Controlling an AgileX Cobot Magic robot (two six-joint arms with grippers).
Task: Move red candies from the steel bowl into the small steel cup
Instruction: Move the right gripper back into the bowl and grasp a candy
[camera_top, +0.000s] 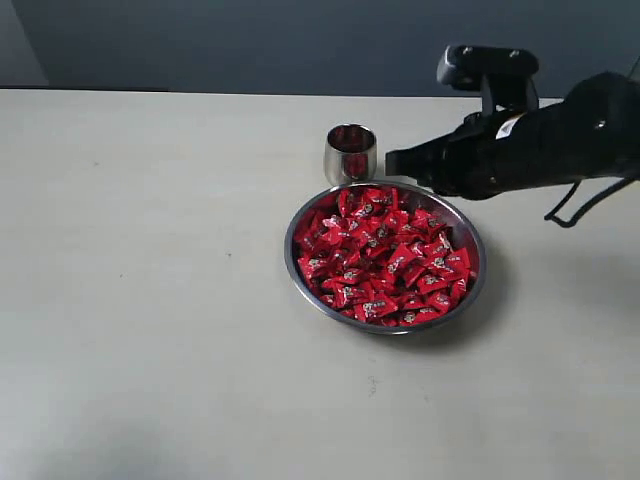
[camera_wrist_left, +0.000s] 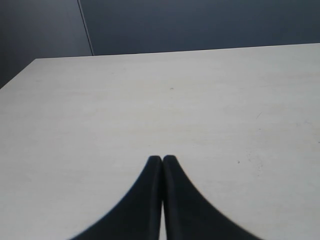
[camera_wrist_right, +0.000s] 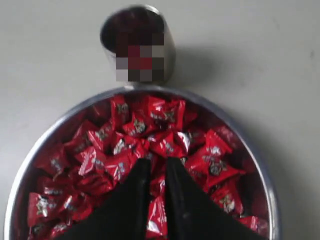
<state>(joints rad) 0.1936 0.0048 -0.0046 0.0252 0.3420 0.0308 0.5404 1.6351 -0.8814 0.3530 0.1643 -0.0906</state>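
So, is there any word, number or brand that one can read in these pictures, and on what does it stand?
No text can be read.
red candies: white and dark print on wrappers, too small.
white label on the right arm: too blurred.
small steel cup: pixelated patch, nothing legible.

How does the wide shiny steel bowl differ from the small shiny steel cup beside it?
The wide steel bowl is shallow and several times broader; the small steel cup is narrow and steep-walled. The bowl is heaped with red wrapped candies; the cup's contents are unclear. Both are round, mirror-bright and upright on the table.
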